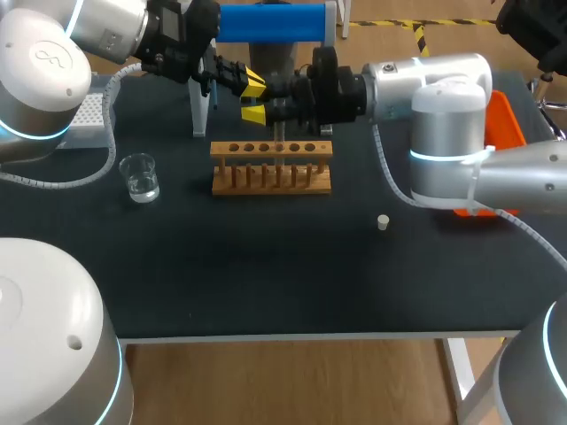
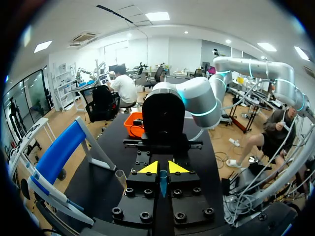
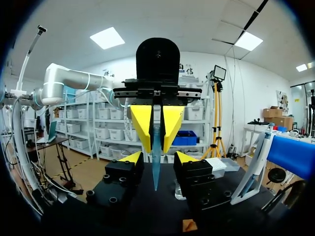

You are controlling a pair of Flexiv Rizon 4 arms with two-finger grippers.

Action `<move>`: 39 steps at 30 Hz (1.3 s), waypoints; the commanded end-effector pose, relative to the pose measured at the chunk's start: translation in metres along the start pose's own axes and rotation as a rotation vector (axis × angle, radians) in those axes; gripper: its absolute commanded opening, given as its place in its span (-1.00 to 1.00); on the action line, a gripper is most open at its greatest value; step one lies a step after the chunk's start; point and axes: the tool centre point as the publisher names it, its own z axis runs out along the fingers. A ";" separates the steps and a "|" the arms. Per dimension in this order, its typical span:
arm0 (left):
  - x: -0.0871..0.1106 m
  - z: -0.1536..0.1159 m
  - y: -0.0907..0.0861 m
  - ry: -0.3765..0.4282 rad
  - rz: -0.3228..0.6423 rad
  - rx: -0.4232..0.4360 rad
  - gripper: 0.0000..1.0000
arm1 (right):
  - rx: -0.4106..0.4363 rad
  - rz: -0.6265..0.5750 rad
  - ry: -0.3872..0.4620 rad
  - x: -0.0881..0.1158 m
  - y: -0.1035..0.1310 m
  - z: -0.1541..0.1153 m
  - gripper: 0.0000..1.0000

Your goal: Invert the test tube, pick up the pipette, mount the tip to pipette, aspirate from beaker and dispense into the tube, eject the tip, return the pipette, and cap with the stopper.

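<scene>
Here the left gripper (image 3: 157, 146) pinches the bluish pipette tip (image 3: 156, 169) above the wooden rack (image 1: 270, 168), long axis upright, point toward the rack; the facing right gripper (image 3: 159, 158) stands unclenched, fingers straddling that tip

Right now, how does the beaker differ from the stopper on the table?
The beaker is clear glass with liquid in it; the stopper is opaque and pale. The beaker is much larger than the stopper. The beaker stands left of the wooden rack, the stopper right of it. Both rest on the table, untouched.
</scene>
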 end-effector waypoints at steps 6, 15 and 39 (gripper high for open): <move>0.000 -0.001 -0.001 0.003 -0.001 -0.005 -1.00 | 0.002 0.001 0.000 0.003 0.001 -0.002 -0.23; 0.000 -0.001 -0.001 0.003 -0.001 -0.005 -1.00 | 0.004 -0.001 0.007 0.007 0.003 -0.003 -0.81; 0.000 -0.001 -0.001 0.003 -0.001 -0.005 1.00 | 0.002 0.003 0.003 0.017 -0.004 -0.024 -1.00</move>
